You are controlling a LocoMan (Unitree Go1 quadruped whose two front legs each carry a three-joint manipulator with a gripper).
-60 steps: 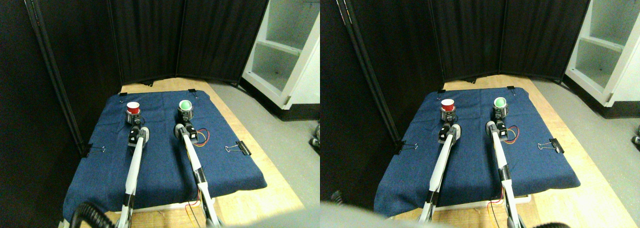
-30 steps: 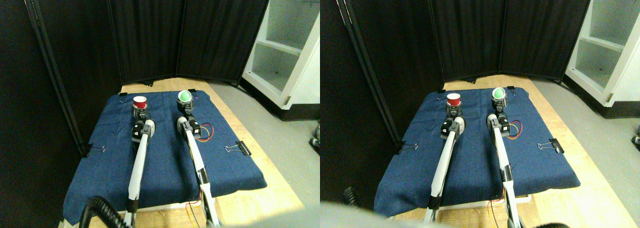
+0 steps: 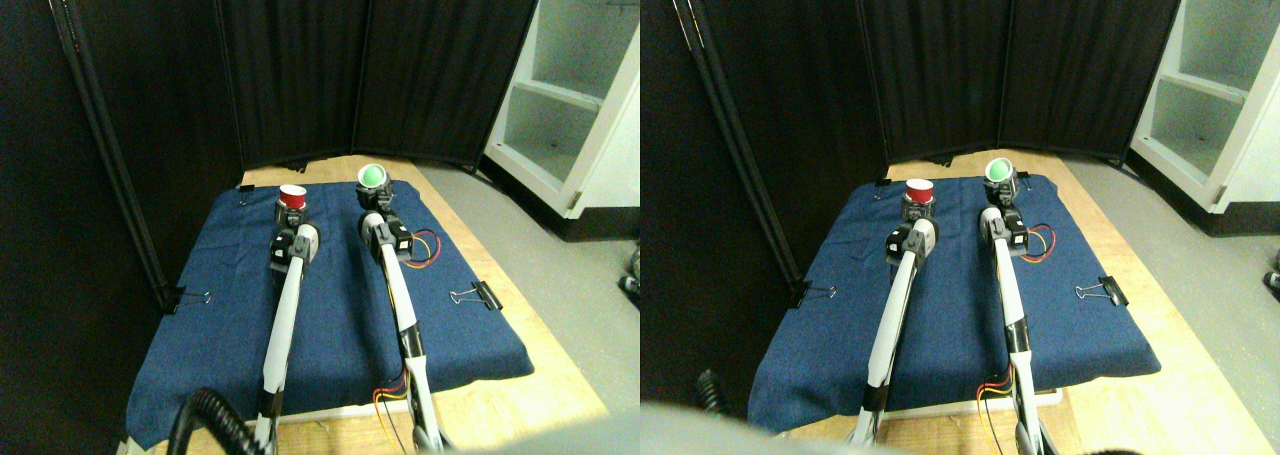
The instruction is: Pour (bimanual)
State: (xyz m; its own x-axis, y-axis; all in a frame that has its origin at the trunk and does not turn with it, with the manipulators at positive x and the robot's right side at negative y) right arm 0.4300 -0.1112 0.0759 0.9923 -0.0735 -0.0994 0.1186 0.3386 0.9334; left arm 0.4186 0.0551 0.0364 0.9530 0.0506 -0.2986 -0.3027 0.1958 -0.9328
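A red cup (image 3: 293,197) with a white rim is held upright in my left gripper (image 3: 290,215), raised above the blue cloth (image 3: 330,305). A green cup (image 3: 373,176) is held in my right gripper (image 3: 374,197), lifted higher and tipped a little to the left, towards the red cup. The two cups are apart, with a gap between them. What is inside either cup cannot be made out.
The blue cloth covers a wooden table (image 3: 520,405) and is held by binder clips, one on the right (image 3: 478,295) and one on the left (image 3: 188,298). Black curtain panels (image 3: 300,65) close off the back and left. A white shelf unit (image 3: 570,85) stands at the right.
Both arms have lifted and reached farther forward, carrying the red and green cups up off the cloth. The green cup has begun to lean left.
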